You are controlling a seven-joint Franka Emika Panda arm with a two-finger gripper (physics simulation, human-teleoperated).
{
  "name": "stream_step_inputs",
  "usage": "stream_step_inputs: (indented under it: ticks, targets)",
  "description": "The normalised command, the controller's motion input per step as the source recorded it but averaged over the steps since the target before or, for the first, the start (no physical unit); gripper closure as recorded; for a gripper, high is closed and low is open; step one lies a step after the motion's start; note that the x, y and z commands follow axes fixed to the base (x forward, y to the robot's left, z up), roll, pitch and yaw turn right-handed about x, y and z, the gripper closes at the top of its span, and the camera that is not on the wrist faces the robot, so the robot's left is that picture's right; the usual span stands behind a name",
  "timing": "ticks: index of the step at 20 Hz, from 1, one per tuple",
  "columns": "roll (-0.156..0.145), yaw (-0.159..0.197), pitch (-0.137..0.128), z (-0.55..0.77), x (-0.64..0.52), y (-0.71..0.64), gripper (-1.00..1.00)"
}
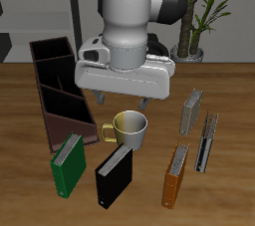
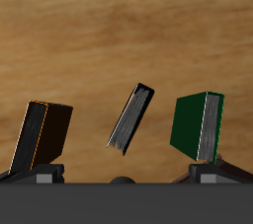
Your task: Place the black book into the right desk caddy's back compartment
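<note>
Black hardcover book with white page edges (image 1: 114,175) stands on the wooden table (image 1: 224,185), below the two-finger gripper (image 1: 125,101) and out ahead of it toward the table's front edge, on the far side of the cream ceramic mug (image 1: 127,128) that sits almost directly under the fingers. In the wrist view the black book (image 2: 130,117) shows between the two fingertips' lines of travel, but its long axis runs at a slant to the line joining them, so I judge the wrist needs a turn as well as a forward and downward reach before the jaws can straddle the covers. The gripper (image 2: 124,177) is spread wide and carries nothing. A single arm works here, so no choice of hand arises. The long dark reddish-brown desk caddy with inner dividers (image 1: 55,86) lies off to the gripper's side, beyond the green hardcover book (image 1: 68,163), well apart from the black book. By count: one black book, one green book, one orange hardcover book (image 1: 176,175), two thin grey books (image 1: 191,111) farther to the other side, one mug, and one caddy in view. Green (image 2: 198,124) and orange (image 2: 44,134) flank the black one, each clear of it.
</note>
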Motion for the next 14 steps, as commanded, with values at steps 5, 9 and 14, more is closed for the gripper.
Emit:
stream_step_inputs:
  ticks: [5,9,14]
  targets:
    - [0.001,-0.011,-0.005,-0.17,0.11,0.03,-1.00]
    - [-0.001,-0.039,-0.013,-0.22,0.18,-0.02,-1.00]
    - [0.005,-0.014,0.019,-0.23,0.10,0.06,-1.00]
